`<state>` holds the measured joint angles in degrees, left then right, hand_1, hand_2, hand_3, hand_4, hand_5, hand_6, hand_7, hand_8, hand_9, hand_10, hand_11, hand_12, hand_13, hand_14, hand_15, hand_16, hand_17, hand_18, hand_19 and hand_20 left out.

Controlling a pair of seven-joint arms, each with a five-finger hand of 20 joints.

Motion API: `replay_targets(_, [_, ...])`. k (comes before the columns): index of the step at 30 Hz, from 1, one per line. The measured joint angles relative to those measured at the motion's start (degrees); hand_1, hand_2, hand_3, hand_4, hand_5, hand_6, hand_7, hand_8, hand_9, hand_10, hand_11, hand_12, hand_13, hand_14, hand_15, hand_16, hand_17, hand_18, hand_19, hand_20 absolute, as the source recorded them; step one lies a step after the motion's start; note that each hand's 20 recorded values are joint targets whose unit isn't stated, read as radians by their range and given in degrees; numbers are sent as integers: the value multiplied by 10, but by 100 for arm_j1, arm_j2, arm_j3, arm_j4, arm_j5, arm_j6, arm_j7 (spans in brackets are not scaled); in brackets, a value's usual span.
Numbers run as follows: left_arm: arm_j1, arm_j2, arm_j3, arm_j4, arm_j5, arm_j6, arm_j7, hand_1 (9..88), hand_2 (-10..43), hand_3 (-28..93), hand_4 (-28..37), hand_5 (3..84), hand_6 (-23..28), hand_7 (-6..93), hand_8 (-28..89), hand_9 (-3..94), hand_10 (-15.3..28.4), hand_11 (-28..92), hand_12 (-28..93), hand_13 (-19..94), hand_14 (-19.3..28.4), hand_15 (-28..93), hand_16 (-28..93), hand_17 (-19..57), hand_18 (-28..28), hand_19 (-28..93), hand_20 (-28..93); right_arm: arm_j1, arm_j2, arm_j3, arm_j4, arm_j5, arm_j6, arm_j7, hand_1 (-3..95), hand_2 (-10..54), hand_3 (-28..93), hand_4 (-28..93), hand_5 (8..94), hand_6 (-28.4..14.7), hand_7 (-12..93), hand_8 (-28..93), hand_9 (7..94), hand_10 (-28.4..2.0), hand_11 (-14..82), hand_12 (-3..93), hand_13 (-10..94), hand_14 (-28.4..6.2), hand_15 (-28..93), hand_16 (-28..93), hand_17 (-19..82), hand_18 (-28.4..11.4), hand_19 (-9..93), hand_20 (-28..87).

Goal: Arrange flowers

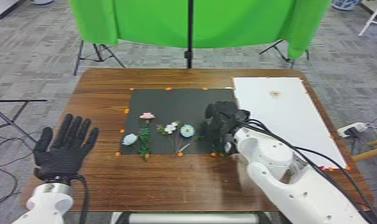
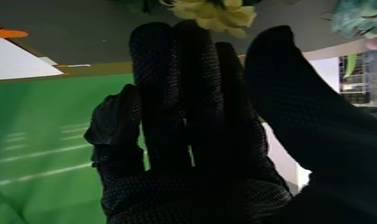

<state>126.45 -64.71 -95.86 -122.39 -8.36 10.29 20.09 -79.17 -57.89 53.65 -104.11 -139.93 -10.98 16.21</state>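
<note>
Tabletop (image 1: pixel 113 80) of brown wood carries, in the head view, a dark mat (image 1: pixel 167 97) with a white sheet (image 1: pixel 273 100) on its right. On the mat's left part lies a pink flower (image 1: pixel 147 116) with green foliage (image 1: pixel 144 137) running toward the robot; a pale blue flower (image 1: pixel 129 139) is just beside that foliage, on its left. To the right come white flowers (image 1: pixel 171 126), then a blue-and-white flower (image 1: pixel 187 131). The right hand (image 1: pixel 223 120) is at the mat's right side, well apart from the pink flower. The left hand (image 1: pixel 62 157) is at the tabletop's left side, off the mat, its fingers straight and spread, holding nothing. In the right wrist view, yellow flowers (image 2: pixel 222 12) sit near the right hand's fingertips; whether they touch, I cannot tell. That hand is partly closed, fingers mostly straight and thumb (image 2: pixel 282 75) apart from them. A pale blue-green flower (image 2: pixel 358 17) is beyond the thumb.
</note>
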Motion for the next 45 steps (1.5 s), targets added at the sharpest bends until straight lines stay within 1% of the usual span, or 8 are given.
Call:
replay_targets(10, [-13,-4,0,5,-3,5,-10,265,183,760,-283,461,98,128,-107,405,152,198,75,306,157,326,-79,-70,134,363,121,-167,0,401,-200,109,124,94,373,-95,823,-283,570,-38,142,-127,586,-170,171,153,527,-143,538,158,291,-228,871,412])
replay_targets(17, [-111,7,26,37,4,-12,-43,265,183,760,-283,461,97,129,-107,406,152,198,75,306,157,324,-79,-70,134,363,120,188,55,911,594,88,1618,706,372,-95,854,-283,490,-34,159,-137,453,-154,121,128,395,-155,348,120,215,-211,720,311])
replay_targets(20, [-118,27,26,37,4,-19,-43,266,184,759,-283,461,97,130,-107,406,152,199,75,307,157,325,-78,-70,134,363,120,615,173,1022,1267,89,1421,678,382,-95,855,-283,475,-32,163,-139,448,-143,121,125,399,-150,337,125,213,-209,711,298])
replay_targets(25, [-114,52,28,35,4,-45,-20,266,184,759,-283,461,98,128,-107,406,152,199,75,306,156,322,-78,-70,134,363,120,1327,268,1015,2331,184,260,556,401,-95,846,-283,456,-23,175,-148,440,-126,113,115,413,-136,313,129,216,-205,708,286])
replay_targets(29, [-114,53,44,34,2,-54,-13,265,184,760,-283,461,98,128,-107,406,152,198,74,306,157,322,-77,-70,133,362,120,1559,170,1082,2909,-85,58,481,424,-95,840,-283,450,-18,180,-151,437,-123,105,112,424,-129,300,133,223,-202,710,279])
replay_targets(37, [-157,48,116,52,2,-53,-25,265,184,760,-283,462,97,129,-107,406,152,197,75,308,157,324,-77,-70,134,363,121,1608,-230,1247,3379,-490,-314,233,480,-95,785,-283,459,10,198,-167,472,-90,104,106,519,-93,299,155,246,-196,735,282])
replay_targets(41, [-163,45,117,54,-5,-45,-25,265,185,759,-283,462,98,129,-107,406,152,198,75,307,157,325,-78,-70,134,362,121,1594,-268,1411,3305,-574,-469,-123,536,-95,713,-283,641,35,228,-120,677,-85,137,138,633,-69,307,244,266,-191,760,315])
replay_targets(45, [-158,38,117,53,-9,-45,-21,265,186,759,-283,462,98,129,-107,406,152,198,75,307,157,325,-78,-69,133,362,120,1571,-258,1316,3276,-634,-83,-156,593,-95,670,-283,760,38,292,-61,820,-80,57,278,690,-47,255,366,278,-187,759,340])
